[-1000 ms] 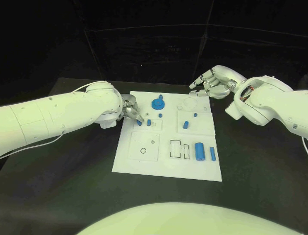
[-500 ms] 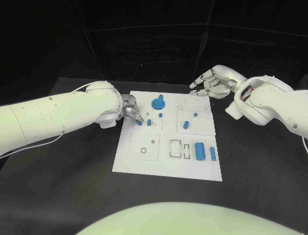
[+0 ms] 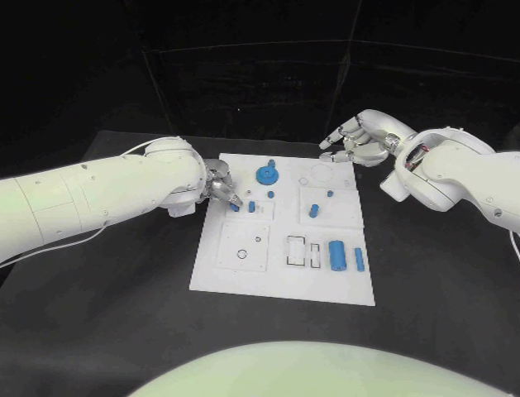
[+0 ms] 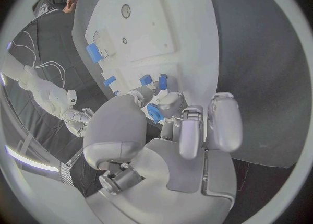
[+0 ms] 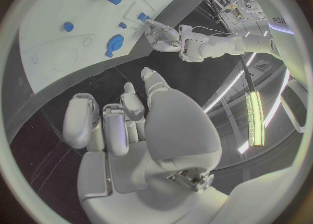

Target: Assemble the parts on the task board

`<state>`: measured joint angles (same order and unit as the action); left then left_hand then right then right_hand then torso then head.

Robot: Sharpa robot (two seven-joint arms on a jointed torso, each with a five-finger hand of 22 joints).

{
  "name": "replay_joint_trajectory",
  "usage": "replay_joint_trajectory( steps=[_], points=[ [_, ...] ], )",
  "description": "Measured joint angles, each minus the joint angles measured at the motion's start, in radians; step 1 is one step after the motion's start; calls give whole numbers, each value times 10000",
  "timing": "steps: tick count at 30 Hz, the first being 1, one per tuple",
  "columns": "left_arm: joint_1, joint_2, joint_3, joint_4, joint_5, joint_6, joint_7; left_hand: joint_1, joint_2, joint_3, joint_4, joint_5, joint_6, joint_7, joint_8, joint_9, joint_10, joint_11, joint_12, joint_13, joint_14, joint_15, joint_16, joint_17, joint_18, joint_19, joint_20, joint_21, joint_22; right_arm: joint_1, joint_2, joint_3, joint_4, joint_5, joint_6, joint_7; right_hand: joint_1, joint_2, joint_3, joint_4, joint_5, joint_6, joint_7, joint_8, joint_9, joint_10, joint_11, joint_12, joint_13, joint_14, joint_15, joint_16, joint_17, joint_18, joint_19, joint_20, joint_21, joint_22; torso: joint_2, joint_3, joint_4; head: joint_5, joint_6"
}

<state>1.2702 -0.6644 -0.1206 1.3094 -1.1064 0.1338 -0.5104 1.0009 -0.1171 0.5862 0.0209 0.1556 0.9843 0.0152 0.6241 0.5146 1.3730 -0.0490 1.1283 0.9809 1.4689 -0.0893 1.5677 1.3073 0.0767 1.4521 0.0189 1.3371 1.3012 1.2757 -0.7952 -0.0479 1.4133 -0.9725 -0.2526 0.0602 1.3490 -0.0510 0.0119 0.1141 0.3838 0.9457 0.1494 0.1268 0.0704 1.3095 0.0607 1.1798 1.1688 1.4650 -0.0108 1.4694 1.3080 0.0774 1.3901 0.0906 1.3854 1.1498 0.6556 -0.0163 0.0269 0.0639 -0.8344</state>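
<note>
The white task board [image 3: 281,273] lies mid-table, also visible from the left wrist [image 4: 156,10] and the right wrist [image 5: 46,20]. My left hand [image 3: 221,187] hovers over the board's far left part and pinches a small blue part [image 4: 154,113] between thumb and fingers; its tip [image 3: 235,207] points down at the board beside a standing blue peg [image 3: 251,207]. My right hand [image 3: 357,139] hangs above the board's far right corner, fingers loosely bent, holding nothing. A round blue disc part [image 3: 265,175] sits at the far edge.
Other blue parts sit on the board: small pegs [image 3: 313,208] in the middle, a thick cylinder [image 3: 337,255] and a slim bar [image 3: 359,259] near the right edge. Empty recesses [image 3: 245,252] lie on the near left. Black table surrounds the board.
</note>
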Motion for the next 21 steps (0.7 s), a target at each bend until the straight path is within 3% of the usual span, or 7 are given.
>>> replay_joint_trajectory(
  steps=[9, 21],
  points=[
    [-31, 25, -19, -24, 0, 61, -26, -470, -54, -1080, 437, -40, 202, 6, 3, -97, 82, -11, 56, 0, -37, -37, 0, 0, -1, 32, -31, 87, 69, 0, 4, -1, -6, 0, 1, 1, 0, 0, 0, 0, 0, 0, 0, 0, 0, 0, 0, 0, 0, 0, 0, 0, -1, 0, 0, 0, 0, 0, 1, 1, -1, -13, -3],
    [-28, 134, -20, -95, 3, 156, -61, -411, 36, -1362, 506, -40, 236, -29, 3, -127, 153, -13, 105, 20, -37, -36, 0, 0, 0, 64, -64, 86, 68, 0, 5, -1, -1, 0, 1, 2, 0, 0, 0, 0, 0, 0, 0, 0, 0, 0, 0, 0, 1, 0, 0, 0, -2, 0, 0, 0, 0, 1, 5, 7, -6, -21, -27]
  ],
)
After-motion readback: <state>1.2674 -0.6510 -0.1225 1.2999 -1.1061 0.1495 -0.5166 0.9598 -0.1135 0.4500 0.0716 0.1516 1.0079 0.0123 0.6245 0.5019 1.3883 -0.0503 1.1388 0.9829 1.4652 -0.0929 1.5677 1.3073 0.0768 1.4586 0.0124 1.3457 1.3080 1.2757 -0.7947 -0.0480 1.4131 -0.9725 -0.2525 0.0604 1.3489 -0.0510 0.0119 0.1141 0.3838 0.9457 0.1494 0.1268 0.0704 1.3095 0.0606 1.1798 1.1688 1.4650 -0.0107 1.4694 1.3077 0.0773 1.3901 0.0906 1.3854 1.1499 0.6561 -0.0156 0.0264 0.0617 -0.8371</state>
